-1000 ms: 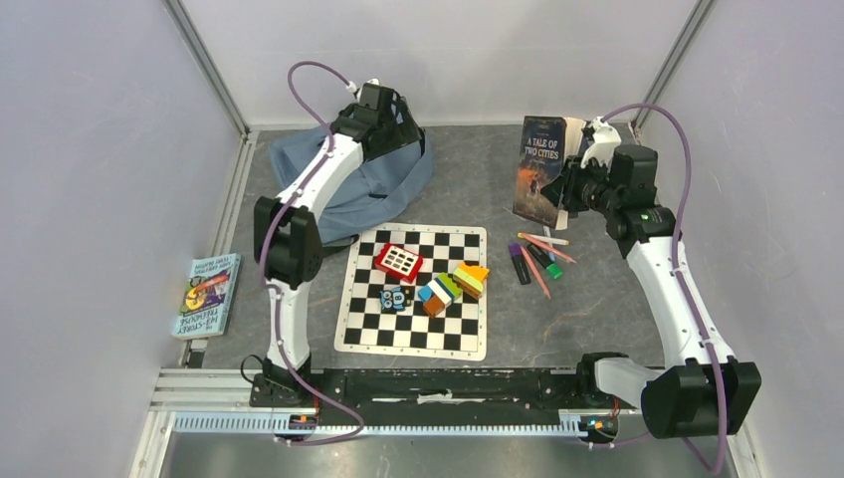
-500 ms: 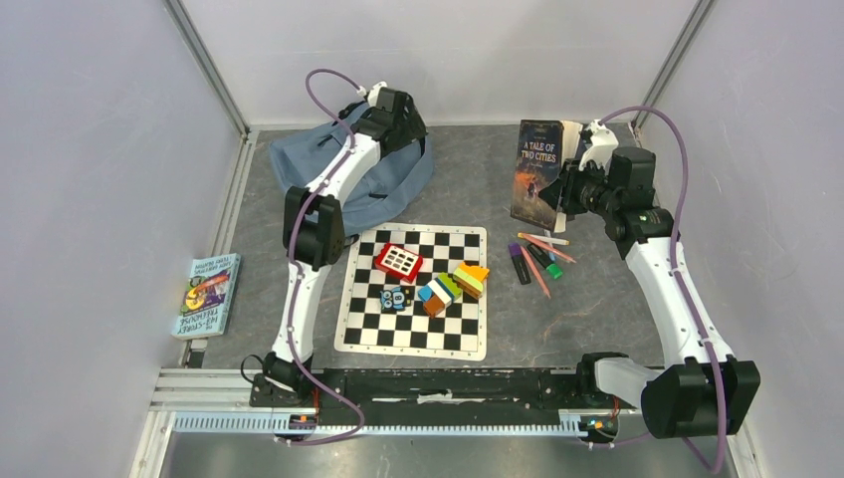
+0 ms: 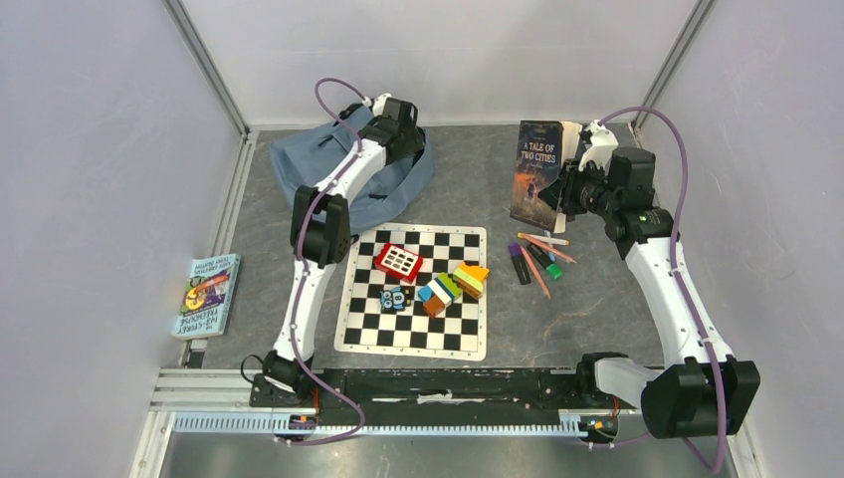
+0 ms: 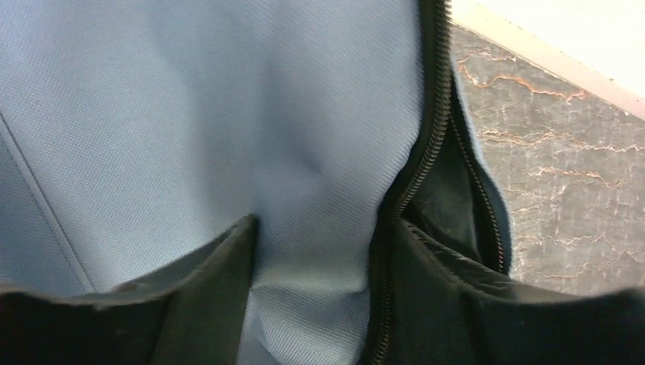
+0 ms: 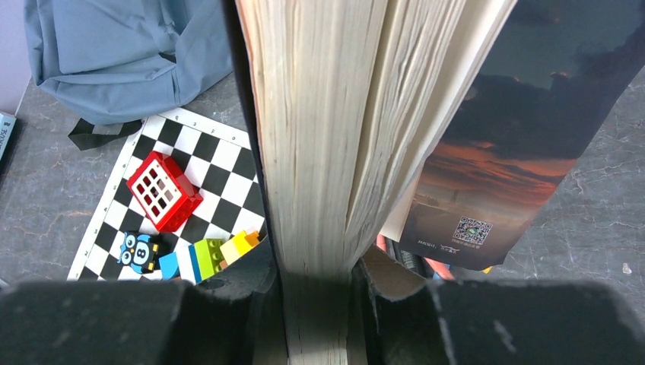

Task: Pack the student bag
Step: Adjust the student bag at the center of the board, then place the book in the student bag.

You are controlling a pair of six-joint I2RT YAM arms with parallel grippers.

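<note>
Two spots are hard to read. From above, the fingertips of the left gripper [image 4: 316,304] are hidden behind its wrist, low over the bag [image 3: 299,164]. Wrist view shows both fingers [image 4: 201,304] wide apart, with a fold of blue fabric and the zipper [image 4: 426,152] edge between them. Fabric touches both fingers, but I cannot tell if it is pinched or just lying there. The space beyond the zipper is dark and contents are not readable. The left arm covers part of the bag from above.

Right gripper [image 5: 319,304] is clamped on the page block of the book [image 3: 538,169], with the jaws at a narrow gap. The book stands upright with covers splayed. I cannot tell if its lower edge touches the table [image 3: 587,319]. Its far end is cut off in the wrist view.

Versus a second ago, the left arm has reached lower over the bag. Its elbow has shifted right and toward the back wall, and the cable loop moved with it. The right arm, the book and the loose items are unchanged.

The bag lies slumped at the back left of the table, zipper part open. The chessboard [image 3: 418,334] in the middle carries a red block [image 3: 398,261], an owl block [image 3: 395,297] and stacked blocks [image 3: 453,284]. Pens [image 3: 537,259] lie bunched just right of the board, near the held book. A second book [image 3: 207,294] lies flat at the far left edge, well apart.
</note>
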